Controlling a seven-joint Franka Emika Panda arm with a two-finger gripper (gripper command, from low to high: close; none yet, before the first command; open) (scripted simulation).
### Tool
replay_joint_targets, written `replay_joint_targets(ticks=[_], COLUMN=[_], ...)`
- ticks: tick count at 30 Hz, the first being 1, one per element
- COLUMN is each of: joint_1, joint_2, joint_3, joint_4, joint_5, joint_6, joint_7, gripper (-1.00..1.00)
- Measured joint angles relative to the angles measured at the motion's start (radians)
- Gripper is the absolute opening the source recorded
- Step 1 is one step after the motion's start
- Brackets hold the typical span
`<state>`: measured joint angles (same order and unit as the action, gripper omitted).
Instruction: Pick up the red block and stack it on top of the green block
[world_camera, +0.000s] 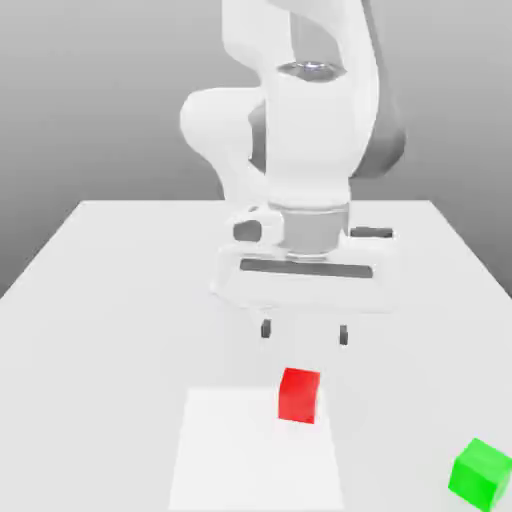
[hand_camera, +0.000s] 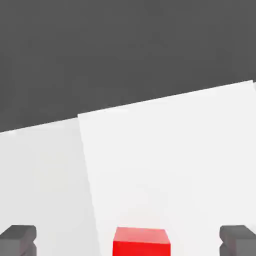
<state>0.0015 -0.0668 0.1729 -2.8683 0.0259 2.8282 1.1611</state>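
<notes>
The gripper (world_camera: 304, 333) hovers with jaws spread wide above the red block (world_camera: 299, 394), near the table's (world_camera: 100, 300) front edge. Likely light and rigid, it suits pinching across opposite flat faces.

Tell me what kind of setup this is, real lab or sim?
Looks like a simulated tabletop: flat white table against a featureless grey backdrop, two plain matte cubes, the red block and the green block, and cleanly rendered gripper fingers.
</notes>
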Motion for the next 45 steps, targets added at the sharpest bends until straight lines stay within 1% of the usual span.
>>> replay_joint_targets(ticks=[3,6,7,14,17,21,22,28,38,40,42,43,45], joint_1=[0.016,0.061,0.077,0.08,0.059,0.071,0.083,0.158,0.243,0.258,0.277,0.283,0.283], joint_2=[0.124,0.235,0.26,0.261,0.173,0.031,0.021,0.106,0.302,0.363,0.432,0.458,0.458], joint_3=[-0.03,-0.091,-0.109,-0.112,-0.076,-0.067,-0.064,-0.018,0.085,0.081,0.06,0.052,0.052], joint_4=[0.0,0.014,0.017,0.017,0.004,-0.016,-0.002,0.192,0.553,0.582,0.592,0.595,0.595], joint_5=[-0.066,-0.134,-0.143,-0.147,-0.087,-0.016,-0.012,-0.041,-0.128,-0.159,-0.192,-0.204,-0.204], joint_6=[0.101,0.194,0.215,0.217,0.143,0.022,-0.003,-0.115,-0.289,-0.259,-0.202,-0.18,-0.18], joint_7=[0.058,0.109,0.115,0.119,0.076,0.025,0.005,-0.168,-0.46,-0.464,-0.447,-0.44,-0.44], gripper=[0.0,0.0,-1.0,-1.0,-1.0,-1.0,-1.0,-1.0,-1.0,-1.0,-1.0,1.0,1.0])
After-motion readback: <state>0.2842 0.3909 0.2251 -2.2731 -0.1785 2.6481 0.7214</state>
